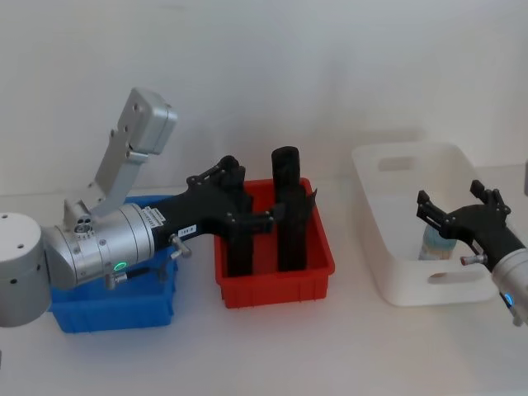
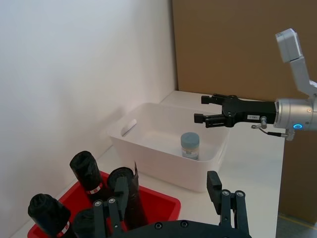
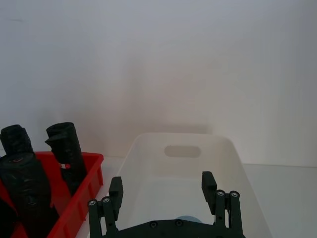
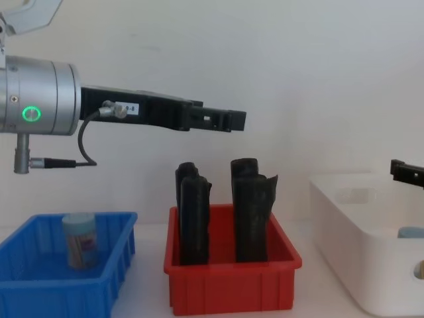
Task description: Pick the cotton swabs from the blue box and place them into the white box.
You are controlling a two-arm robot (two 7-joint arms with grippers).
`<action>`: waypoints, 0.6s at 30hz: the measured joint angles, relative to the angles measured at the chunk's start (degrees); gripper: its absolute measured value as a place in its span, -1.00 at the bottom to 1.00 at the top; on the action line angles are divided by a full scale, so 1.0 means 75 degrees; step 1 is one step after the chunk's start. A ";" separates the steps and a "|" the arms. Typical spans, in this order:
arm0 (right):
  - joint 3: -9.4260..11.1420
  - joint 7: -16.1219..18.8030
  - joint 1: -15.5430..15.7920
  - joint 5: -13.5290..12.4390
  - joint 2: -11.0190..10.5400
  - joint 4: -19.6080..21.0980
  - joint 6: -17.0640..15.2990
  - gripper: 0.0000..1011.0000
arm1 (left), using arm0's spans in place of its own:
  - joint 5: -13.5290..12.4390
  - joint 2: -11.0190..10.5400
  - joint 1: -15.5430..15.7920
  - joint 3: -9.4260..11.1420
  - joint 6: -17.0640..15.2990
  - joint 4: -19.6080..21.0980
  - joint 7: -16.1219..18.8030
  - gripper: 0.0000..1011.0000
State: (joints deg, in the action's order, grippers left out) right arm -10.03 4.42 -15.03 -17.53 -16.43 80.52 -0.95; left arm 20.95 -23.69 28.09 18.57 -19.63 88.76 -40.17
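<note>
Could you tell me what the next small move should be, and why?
Probably swing the open left gripper, now above the red bin, back over the blue box and lower it: one cotton swab tub stands there. Another sits in the white box below the right gripper.

Plain white wall [image 1: 264,66] behind white tabletop [image 1: 272,351] — brown panel [image 2: 237,44] past table end.

Two cotton swabs [image 4: 81,240], four black rolls [image 2: 86,171]
</note>
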 joint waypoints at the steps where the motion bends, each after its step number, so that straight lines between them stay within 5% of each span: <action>1: -0.0020 -0.0005 0.0110 0.0006 -0.0021 0.0147 -0.0008 0.98 | -0.0032 0.0006 -0.0051 0.0026 0.0068 0.0017 0.0144 0.99; 18: -0.0254 -0.0050 0.1350 0.0088 -0.0251 0.1769 -0.0089 0.98 | -0.0424 0.0082 -0.0648 0.0334 0.0843 0.0201 0.1768 0.99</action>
State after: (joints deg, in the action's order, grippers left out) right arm -11.94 4.04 -4.91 -16.87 -18.32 93.78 -1.61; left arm 17.78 -23.08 23.23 21.07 -13.31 90.27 -26.91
